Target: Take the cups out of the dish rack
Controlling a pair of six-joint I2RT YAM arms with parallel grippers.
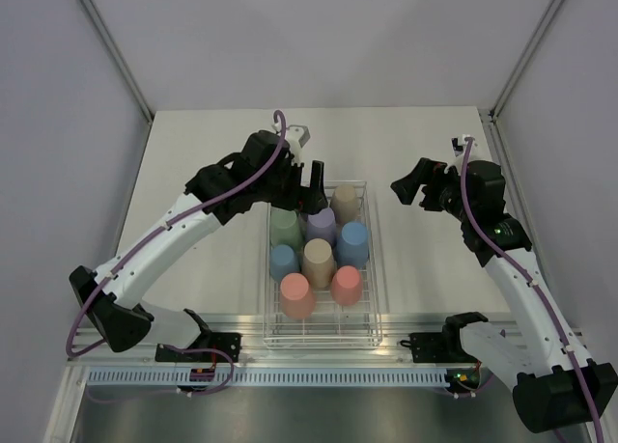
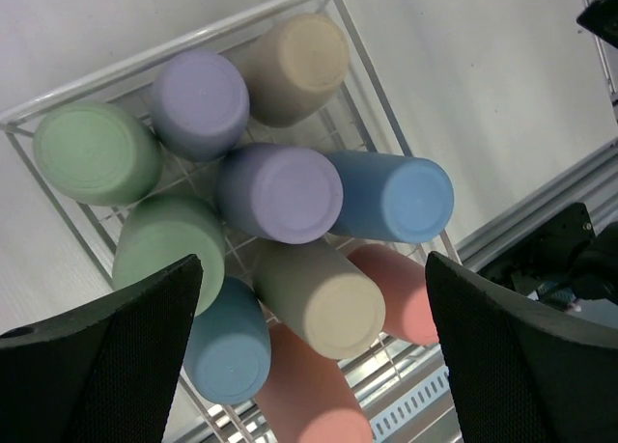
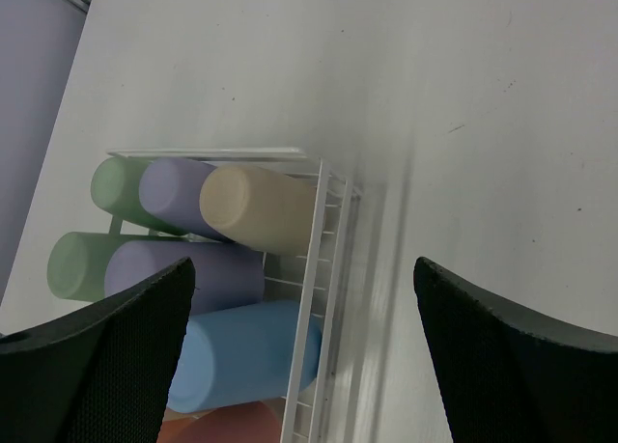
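Standing inverted in the rack (image 1: pixel 375 269), the cups (image 1: pixel 318 260) are judged light, stiff and smooth, best pinched across an upturned base by the left gripper (image 2: pixel 307 265), spread wide and empty above the rack, the right gripper (image 3: pixel 302 269) likewise beside it.

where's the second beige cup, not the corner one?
Top view: the beige cup is in the middle of the dish rack, blue cup at its left, purple cup just beyond it.

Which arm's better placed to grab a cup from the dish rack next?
Left. The left gripper, open, hangs over the dish rack at its far end, cups directly beneath. The right gripper, also open, is off to the rack's right, over the table.
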